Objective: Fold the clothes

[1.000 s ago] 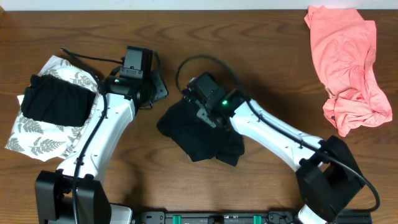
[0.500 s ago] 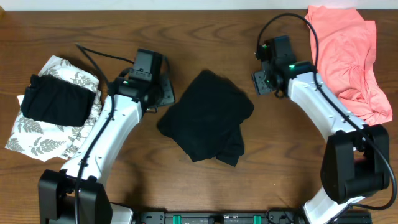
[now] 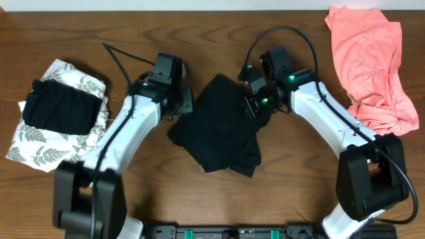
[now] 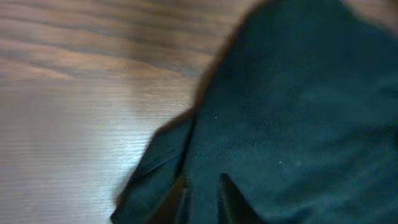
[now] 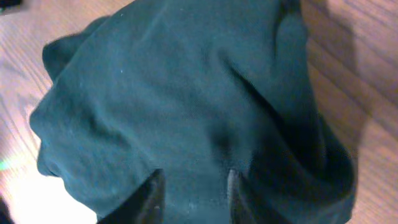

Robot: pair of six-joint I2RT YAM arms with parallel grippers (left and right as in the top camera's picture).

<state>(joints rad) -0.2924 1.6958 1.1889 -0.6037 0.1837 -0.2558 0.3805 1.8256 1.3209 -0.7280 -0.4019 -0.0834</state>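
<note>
The right gripper (image 5: 193, 200) had its fingers partly open and closing, poised over the upper right part of the crumpled black garment (image 5: 186, 93). The left gripper (image 4: 203, 200) showed only a narrow gap between its fingertips at the garment's upper left edge. That wrist view was too blurred to tell whether it pinched cloth. The black garment lay bunched in the middle of the table (image 3: 299, 199), between the two arms. A salmon-pink garment (image 3: 372, 66) sat heaped at the far right corner, well apart. A folded black piece (image 3: 60, 106) rested on a leaf-printed white garment (image 3: 46, 143) at the left. The step in hand looked to be taking hold of the black garment to open it flat before any fold. The next move would likely call for each gripper to come down on its own edge, pinch a single layer and draw the cloth apart evenly.
</note>
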